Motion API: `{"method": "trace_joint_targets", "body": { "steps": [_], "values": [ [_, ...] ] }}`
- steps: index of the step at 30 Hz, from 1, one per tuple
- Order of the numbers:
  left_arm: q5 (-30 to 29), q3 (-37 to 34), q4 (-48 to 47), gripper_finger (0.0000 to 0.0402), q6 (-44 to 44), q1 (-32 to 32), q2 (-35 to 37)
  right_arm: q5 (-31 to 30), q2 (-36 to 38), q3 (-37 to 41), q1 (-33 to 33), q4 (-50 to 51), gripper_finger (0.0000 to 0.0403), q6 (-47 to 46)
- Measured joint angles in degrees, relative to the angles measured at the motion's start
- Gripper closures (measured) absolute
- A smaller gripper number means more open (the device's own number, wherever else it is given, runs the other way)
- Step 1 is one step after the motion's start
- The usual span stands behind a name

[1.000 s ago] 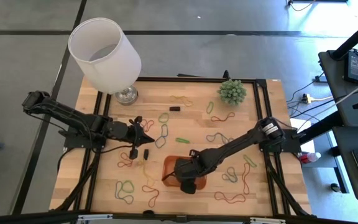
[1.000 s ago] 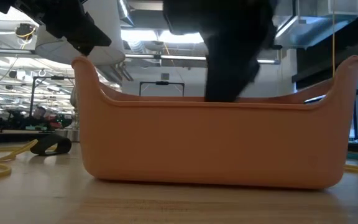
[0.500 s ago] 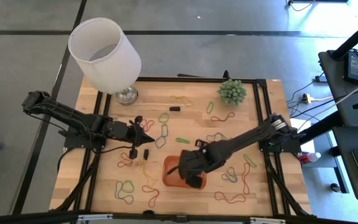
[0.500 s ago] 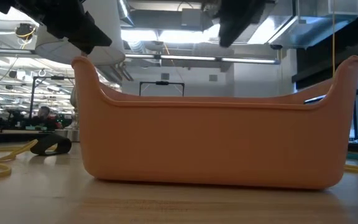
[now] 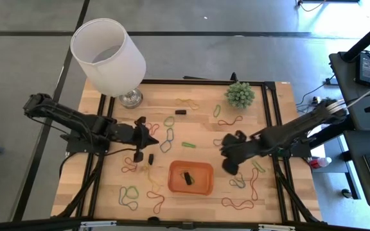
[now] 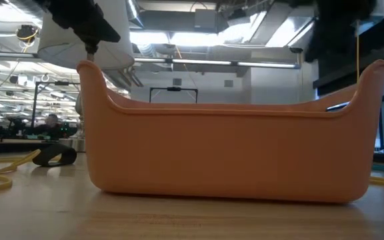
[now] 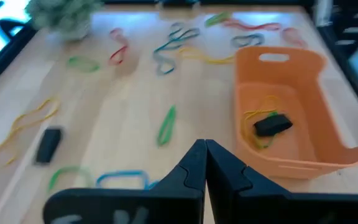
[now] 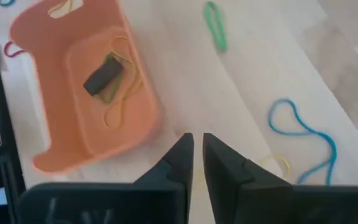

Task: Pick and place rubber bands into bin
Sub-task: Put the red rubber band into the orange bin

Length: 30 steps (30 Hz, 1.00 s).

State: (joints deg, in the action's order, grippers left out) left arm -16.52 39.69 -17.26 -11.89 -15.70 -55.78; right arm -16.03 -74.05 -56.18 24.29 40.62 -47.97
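Pulled clear of the bin [image 5: 191, 178] within the last second: right gripper [image 5: 230, 156], which sat low over the orange tray a second ago and half lifted a half-second back, now right of center in the high view, out over bare table [image 5: 201, 131] beside the bin's right end. Fingers [image 8: 178, 163] nearly pressed together, only a thin gap showing in the right wrist view, nothing between them.

Left behind in the bin, lower center of the high view: a thin yellow rubber band [image 8: 124, 93] looped around a small solid black piece [image 8: 102, 78], with a hint of green under it. Same pair visible in the left wrist view, yellow band [image 7: 258, 118] and black piece [image 7: 273, 124] on the tray floor. Likely meaning: 1 drop finished, though the black piece reads as a stray, not a band.

Left gripper [image 5: 148, 136] parked left of center in the high view, among scattered bands, unchanged across the second; fingers [image 7: 188, 174] closed tip to tip and empty.

Plenty left to do. Many rubber bands [image 5: 129, 194] spread over the table: green and blue loops near the lower left, red ones [image 5: 236, 204] at lower right, a green band [image 5: 189, 145] just above the bin, a blue one [image 8: 303, 134] close to the right gripper. Probable next step: pick a nearby loop.
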Motion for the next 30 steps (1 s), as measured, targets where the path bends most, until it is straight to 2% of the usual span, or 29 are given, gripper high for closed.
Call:
{"method": "trace_joint_targets", "body": {
  "steps": [5, 7, 13, 18, 24, 30],
  "values": [
    [-7.03, 7.26, -11.89, 0.0399, -11.10, 1.46, -4.41, 0.00, 12.32, 13.84, -0.04, -6.72, 0.0370, -1.48],
    [-7.70, 9.04, -15.17, 0.0398, -16.41, 3.52, -6.29, 0.02, 16.26, 18.19, -0.15, -9.69, 0.0371, -1.42],
    [-0.43, 10.20, -20.53, 0.0375, -28.86, 11.59, -12.69, 0.11, 24.49, 27.32, -0.17, -16.78, 0.0371, 0.32],
    [3.12, 10.20, -22.62, 0.0313, -37.35, 17.93, -18.28, 0.44, 27.49, 30.89, -0.17, -18.70, 0.0371, 0.83],
    [2.60, 10.20, -23.27, 0.0231, -43.99, 24.02, -23.44, 3.01, 27.88, 32.15, -0.17, -21.52, 0.0371, 3.37],
    [1.62, 10.20, -23.08, 0.0203, -45.09, 26.42, -29.01, 3.08, 27.88, 32.15, -0.17, -21.66, 0.0371, 2.16]
  ]
}}
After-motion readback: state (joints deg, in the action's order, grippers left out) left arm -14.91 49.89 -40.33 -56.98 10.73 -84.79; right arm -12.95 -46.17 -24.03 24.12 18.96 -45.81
